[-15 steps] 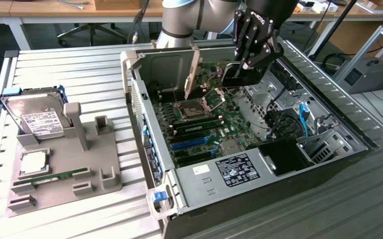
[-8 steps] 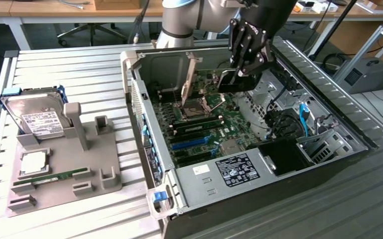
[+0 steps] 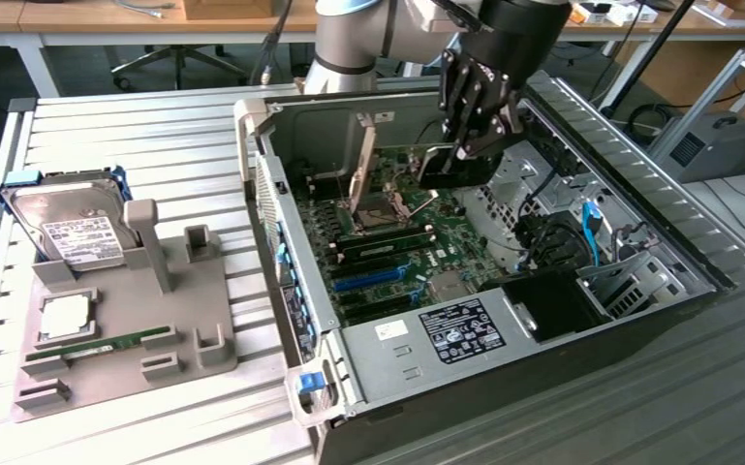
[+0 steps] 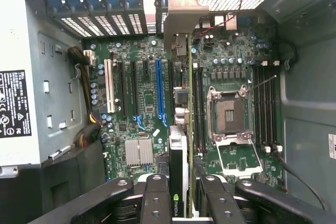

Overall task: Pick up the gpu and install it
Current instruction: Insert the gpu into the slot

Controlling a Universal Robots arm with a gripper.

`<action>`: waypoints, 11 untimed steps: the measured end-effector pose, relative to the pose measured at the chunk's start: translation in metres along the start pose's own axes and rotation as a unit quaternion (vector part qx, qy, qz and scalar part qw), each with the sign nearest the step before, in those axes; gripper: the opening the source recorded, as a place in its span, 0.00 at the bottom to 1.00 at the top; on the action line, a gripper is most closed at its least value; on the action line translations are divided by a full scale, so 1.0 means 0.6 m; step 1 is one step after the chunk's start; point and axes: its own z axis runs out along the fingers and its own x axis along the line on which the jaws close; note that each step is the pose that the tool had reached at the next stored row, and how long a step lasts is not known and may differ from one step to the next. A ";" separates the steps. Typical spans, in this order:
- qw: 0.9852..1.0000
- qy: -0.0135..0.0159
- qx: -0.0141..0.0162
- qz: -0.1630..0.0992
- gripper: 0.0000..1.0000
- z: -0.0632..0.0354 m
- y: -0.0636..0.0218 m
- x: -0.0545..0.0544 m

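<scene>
The tool (image 3: 471,153) is closed on the gpu (image 4: 178,179) and holds it up on its thin edge over the board inside the computer case (image 3: 682,254). The card's long side runs the same way as the blue slot (image 4: 159,90). The slot lies just beside the card, away from the chip socket (image 4: 231,115)

The exterior view looks down from a distance on the whole computer case (image 3: 333,121). The wrist view, above the gripper (image 4: 181,184), looks close onto its motherboard (image 4: 148,103), which the 2 views share.
</scene>
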 end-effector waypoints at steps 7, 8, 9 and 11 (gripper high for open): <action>1.000 0.000 0.000 0.000 0.27 0.023 0.005 0.001; 1.000 0.000 0.000 0.000 0.27 0.024 0.005 0.001; 1.000 0.000 0.000 0.000 0.27 0.025 0.006 0.001; 1.000 0.000 0.000 0.000 0.27 0.028 0.006 0.001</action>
